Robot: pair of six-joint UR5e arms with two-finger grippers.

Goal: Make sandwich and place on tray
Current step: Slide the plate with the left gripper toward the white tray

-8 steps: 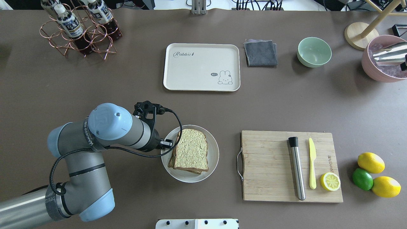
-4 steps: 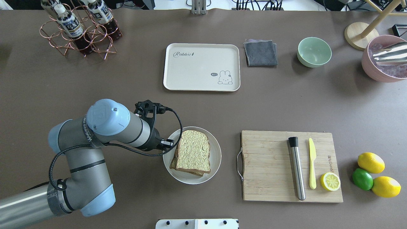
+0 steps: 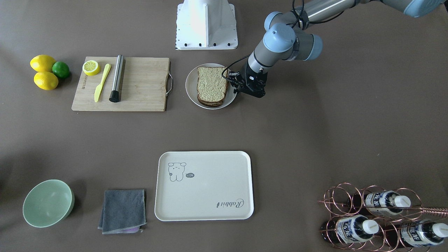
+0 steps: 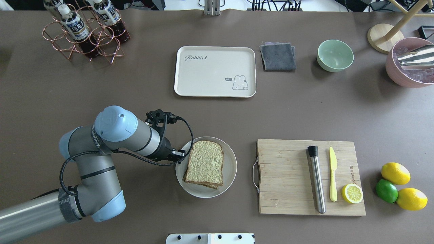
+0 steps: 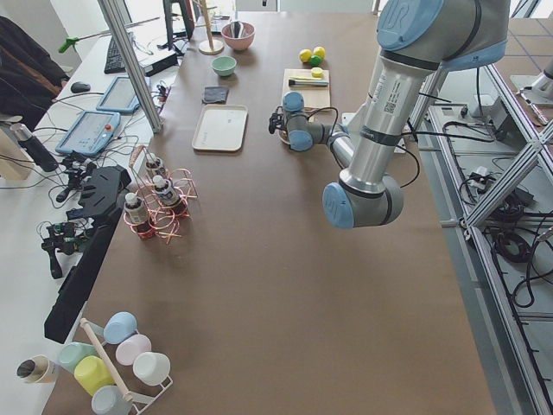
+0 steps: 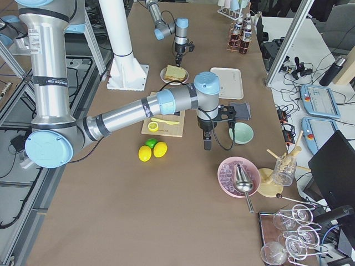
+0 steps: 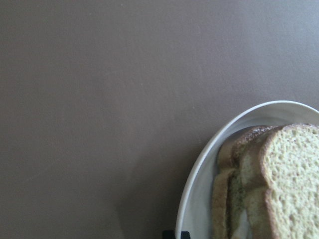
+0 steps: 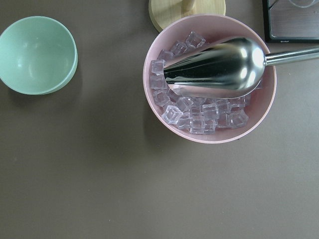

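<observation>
Grabbing the soft, light sandwich [image 4: 205, 162] by its side crust looks best; the left gripper [image 4: 179, 156] is closed.

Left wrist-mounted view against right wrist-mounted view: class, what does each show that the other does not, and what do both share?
Only the left wrist-mounted view shows the round white plate holding the stacked bread slices of the sandwich. Only the right wrist-mounted view shows the green bowl, the pink bowl of ice cubes with a metal scoop in it, and a wooden disc. Both show bare brown table.
</observation>
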